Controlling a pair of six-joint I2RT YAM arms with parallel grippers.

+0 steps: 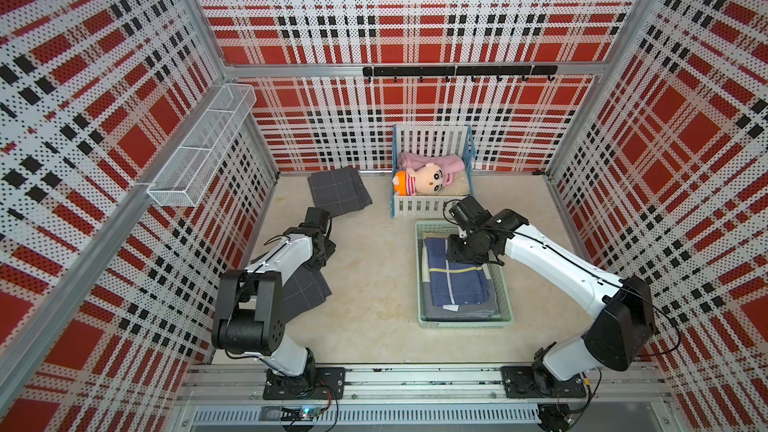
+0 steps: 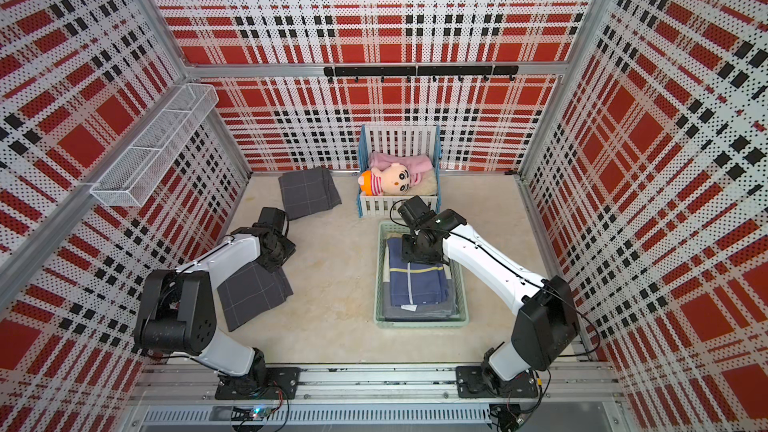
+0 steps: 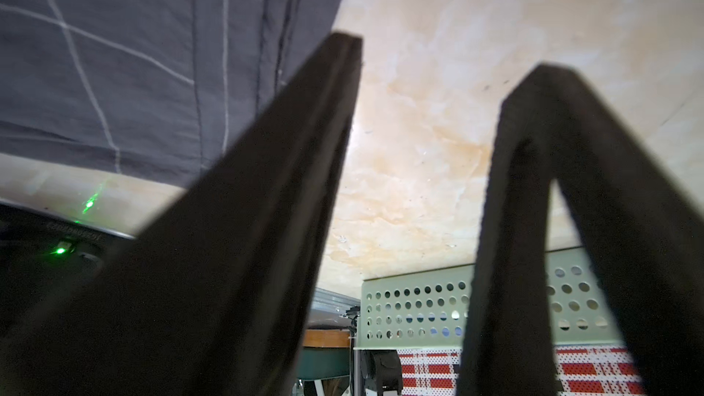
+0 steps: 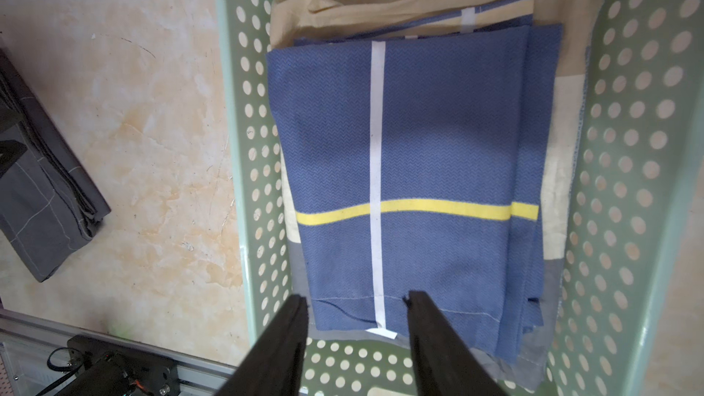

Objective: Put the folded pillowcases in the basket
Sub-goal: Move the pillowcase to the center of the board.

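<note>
Right of centre in both top views, the blue folded pillowcase (image 1: pixel 455 284) is laid in the basket (image 1: pixel 419 276) under the right gripper (image 4: pixel 356 299), fingers parted and empty like those of the left gripper (image 3: pixel 445 55); placing is judged done, and withdrawal is called for.

Light: bright, even, probably from overhead | shadows: soft, faint under the arms on the worktop (image 1: pixel 374 305) | top views: sharp, walls bowed at edges | left wrist: left tool (image 3: pixel 444 53) blurred, close; green glare spot (image 3: pixel 89 203)
</note>
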